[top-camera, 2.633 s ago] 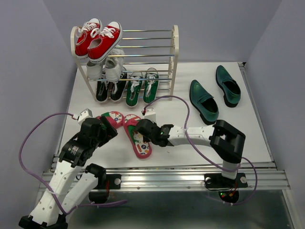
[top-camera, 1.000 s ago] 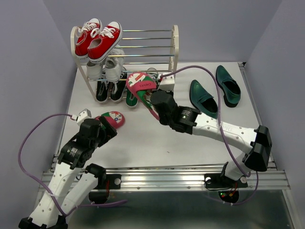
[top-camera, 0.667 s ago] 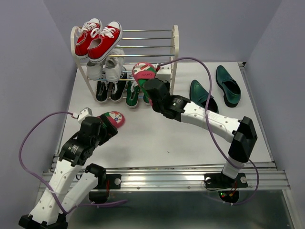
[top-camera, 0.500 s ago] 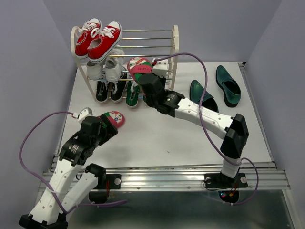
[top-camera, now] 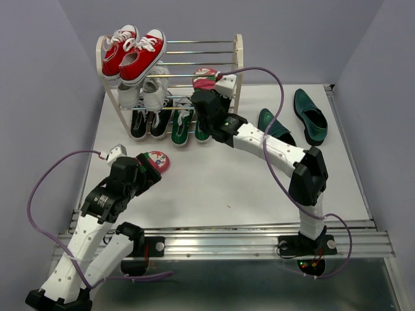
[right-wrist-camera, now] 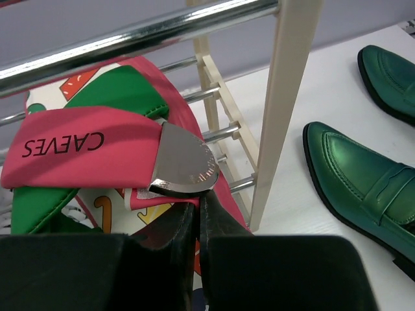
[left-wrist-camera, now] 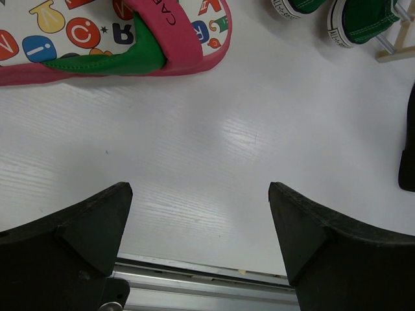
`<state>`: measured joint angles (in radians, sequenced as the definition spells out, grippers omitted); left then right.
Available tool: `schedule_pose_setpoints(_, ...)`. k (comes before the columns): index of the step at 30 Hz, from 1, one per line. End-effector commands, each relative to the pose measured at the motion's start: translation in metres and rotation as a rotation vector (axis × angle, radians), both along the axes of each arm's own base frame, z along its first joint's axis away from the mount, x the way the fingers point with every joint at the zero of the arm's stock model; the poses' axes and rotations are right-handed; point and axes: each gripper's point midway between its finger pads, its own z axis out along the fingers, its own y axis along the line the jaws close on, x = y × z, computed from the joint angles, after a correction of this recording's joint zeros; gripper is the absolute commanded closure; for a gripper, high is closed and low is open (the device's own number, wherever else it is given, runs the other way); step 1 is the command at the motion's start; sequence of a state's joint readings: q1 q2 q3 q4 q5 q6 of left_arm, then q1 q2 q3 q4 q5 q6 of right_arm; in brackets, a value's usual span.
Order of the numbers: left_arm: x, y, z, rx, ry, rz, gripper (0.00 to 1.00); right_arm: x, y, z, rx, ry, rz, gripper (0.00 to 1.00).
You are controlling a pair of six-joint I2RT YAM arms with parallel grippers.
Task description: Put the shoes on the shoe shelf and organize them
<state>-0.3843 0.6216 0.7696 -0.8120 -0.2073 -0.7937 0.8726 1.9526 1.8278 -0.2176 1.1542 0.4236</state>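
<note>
1. The room was closed in by plain pale lilac walls (top-camera: 311,39) on three sides. The tabletop (top-camera: 214,184) was white with a faint wood-like grain, and a metal rail (top-camera: 227,241) ran along its near edge.
2. The shoe shelf (top-camera: 238,65) stood at the far left of the tabletop, against the back wall. Red sneakers (top-camera: 133,52) sat on its top tier, white sneakers (top-camera: 148,91) on the middle tier, and black sneakers (top-camera: 146,122) at the bottom left, with the green sneakers (top-camera: 183,126) beside them.
3. The right end effector (right-wrist-camera: 194,201) was closed tight on the pink strap of one flip-flop (right-wrist-camera: 78,146). The shoe was held in the right half of the shelf, under a silver rod and just beside the cream side frame. Whether it rested on the rods could not be told.
4. The second flip-flop (left-wrist-camera: 117,32) lay flat on the tabletop at the left, insole up.
5. The left end effector (left-wrist-camera: 201,214) hung just near that flip-flop, fingers spread wide and holding nothing.
6. Two green loafers (top-camera: 310,116) lay on the tabletop right of the shelf, the nearer one partly hidden by the right arm.
</note>
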Motion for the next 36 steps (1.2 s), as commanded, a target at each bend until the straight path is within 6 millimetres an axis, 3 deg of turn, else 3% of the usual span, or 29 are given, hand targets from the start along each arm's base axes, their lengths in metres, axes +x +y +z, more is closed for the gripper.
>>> schedule_pose_setpoints(1, 0.01, -0.004, 0.019, -0.014, -0.059, -0.013, 0.01, 0.008, -0.014, 0.07, 0.23, -0.193, -0.121, 0.99)
schedule_pose_setpoints(17, 0.011, -0.004, 0.018, -0.003, -0.056, -0.024, 0.01, 0.042, -0.035, 0.063, 0.337, -0.269, -0.261, 0.99)
schedule_pose_setpoints(36, 0.012, -0.005, 0.019, -0.002, -0.064, -0.036, 0.01, 0.05, -0.038, 0.052, 0.305, -0.348, -0.249, 0.95)
